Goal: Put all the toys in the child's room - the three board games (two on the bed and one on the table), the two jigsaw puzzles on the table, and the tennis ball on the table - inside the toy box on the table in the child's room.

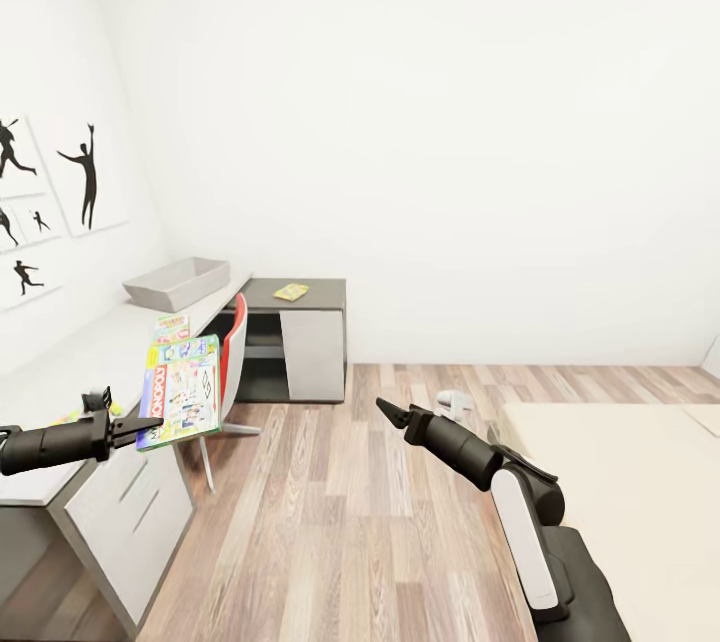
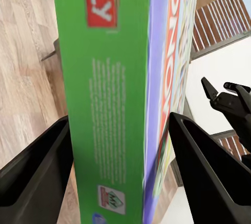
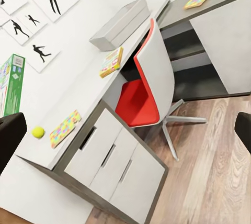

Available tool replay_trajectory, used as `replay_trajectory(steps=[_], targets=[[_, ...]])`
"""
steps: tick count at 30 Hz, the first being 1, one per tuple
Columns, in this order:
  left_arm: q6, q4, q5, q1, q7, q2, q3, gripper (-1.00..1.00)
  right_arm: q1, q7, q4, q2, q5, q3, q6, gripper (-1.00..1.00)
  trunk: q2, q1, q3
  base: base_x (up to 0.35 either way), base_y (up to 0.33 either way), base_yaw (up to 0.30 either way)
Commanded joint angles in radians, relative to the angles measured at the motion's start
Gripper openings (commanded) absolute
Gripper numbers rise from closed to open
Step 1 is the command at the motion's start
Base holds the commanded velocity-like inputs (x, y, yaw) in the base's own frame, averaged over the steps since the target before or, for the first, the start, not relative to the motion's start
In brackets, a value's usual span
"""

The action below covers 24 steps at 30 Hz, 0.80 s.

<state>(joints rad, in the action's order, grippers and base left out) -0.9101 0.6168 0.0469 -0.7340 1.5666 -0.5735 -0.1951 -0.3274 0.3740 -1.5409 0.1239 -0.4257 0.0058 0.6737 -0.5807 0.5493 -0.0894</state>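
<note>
Toy box (image 1: 177,282) on table (image 1: 95,347); wood floor (image 1: 330,512).

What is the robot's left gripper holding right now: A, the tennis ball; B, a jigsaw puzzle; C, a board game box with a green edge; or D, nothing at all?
C: in the left wrist view the left gripper has a finger on each side of the green-edged board game, and the head view shows that box held at the gripper's tip beside the table.
</note>
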Motion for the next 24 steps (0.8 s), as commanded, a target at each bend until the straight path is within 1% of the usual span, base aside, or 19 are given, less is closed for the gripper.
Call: replay_trajectory(steps=[1,5,9,12,24], targets=[[-0.011,0.0,-0.001,-0.001,0.004,0.0,0.0,-1.0,-0.001,0.001,-0.001,0.0,-0.002,-0.001,0.006,1.0,0.006,-0.003,0.003,0.0,0.0,0.0],[-0.012,0.0,0.004,0.002,0.004,-0.002,-0.011,-1.0,-0.001,0.002,-0.001,0.0,-0.002,-0.001,0.006,1.0,0.006,-0.003,0.007,0.0,0.0,0.022],[-0.011,0.0,0.005,0.004,0.004,-0.003,-0.014,-1.0,-0.001,0.002,-0.001,-0.002,-0.004,-0.001,0.008,1.0,0.006,-0.003,0.008,0.029,0.0,0.007],[-0.009,0.0,0.005,0.004,0.004,-0.003,-0.015,-1.0,-0.001,-0.001,0.001,0.002,-0.004,-0.001,0.008,1.0,0.006,-0.003,0.008,0.25,0.0,0.001],[-0.007,0.0,0.005,0.004,0.004,-0.003,-0.015,-1.0,-0.001,0.002,0.002,-0.006,-0.005,-0.003,0.007,1.0,0.006,-0.003,0.008,0.324,0.0,0.0]])
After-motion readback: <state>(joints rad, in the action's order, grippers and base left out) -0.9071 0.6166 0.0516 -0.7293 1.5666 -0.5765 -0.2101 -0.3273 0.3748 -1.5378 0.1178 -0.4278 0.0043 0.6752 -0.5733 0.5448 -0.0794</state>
